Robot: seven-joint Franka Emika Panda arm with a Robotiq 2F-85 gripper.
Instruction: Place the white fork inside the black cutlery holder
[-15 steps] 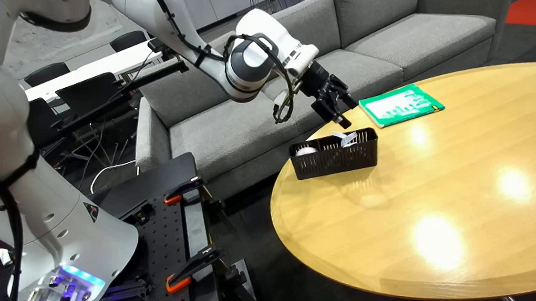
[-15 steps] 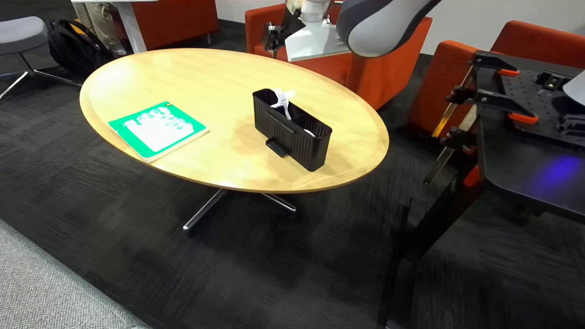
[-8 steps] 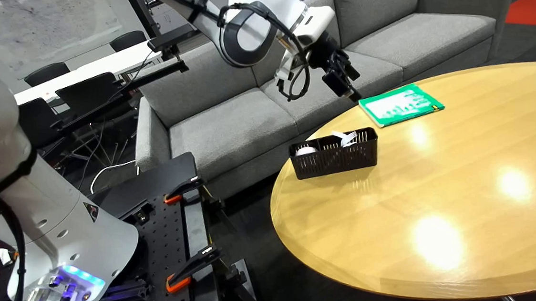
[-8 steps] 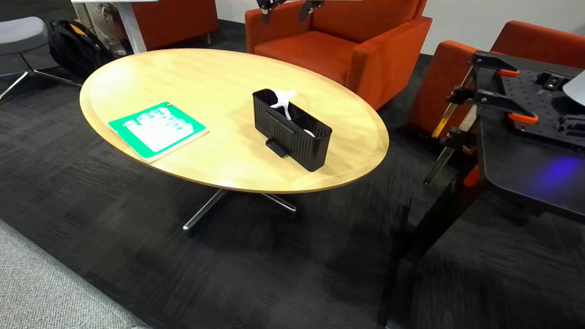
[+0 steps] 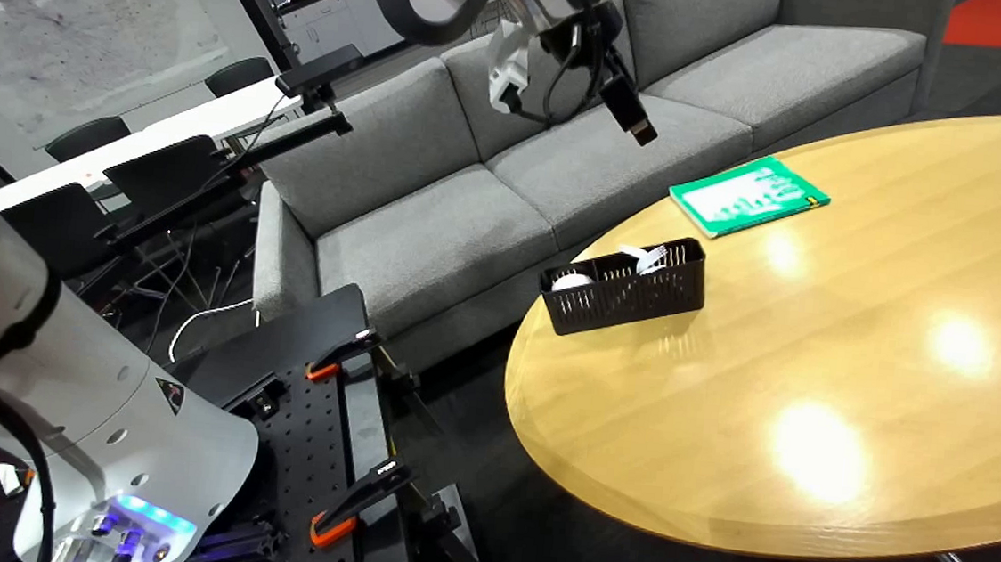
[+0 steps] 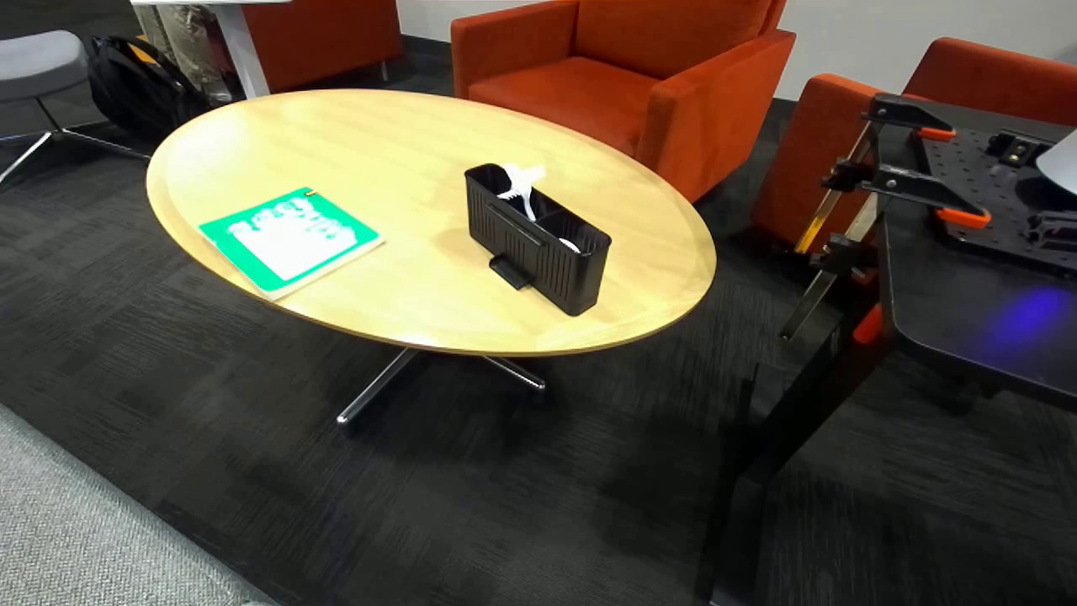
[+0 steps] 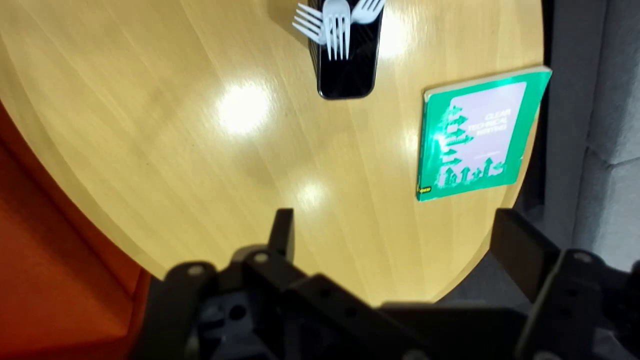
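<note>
Nearest in the wrist view is the hand (image 7: 395, 217), its fingers spread wide and holding nothing, well apart from the black cutlery holder (image 6: 543, 265). This holder stands on the wooden table (image 7: 200, 190). Inside it are three white forks (image 7: 336, 11), heads at its rim; which one is the task's fork, I cannot tell. A white piece (image 5: 571, 281) shows in another compartment. Near the holder, not touching, lies a green-and-white book (image 7: 475, 137); farther, in an exterior view, the grey sofa (image 5: 433, 231) stands behind the holder.
</note>
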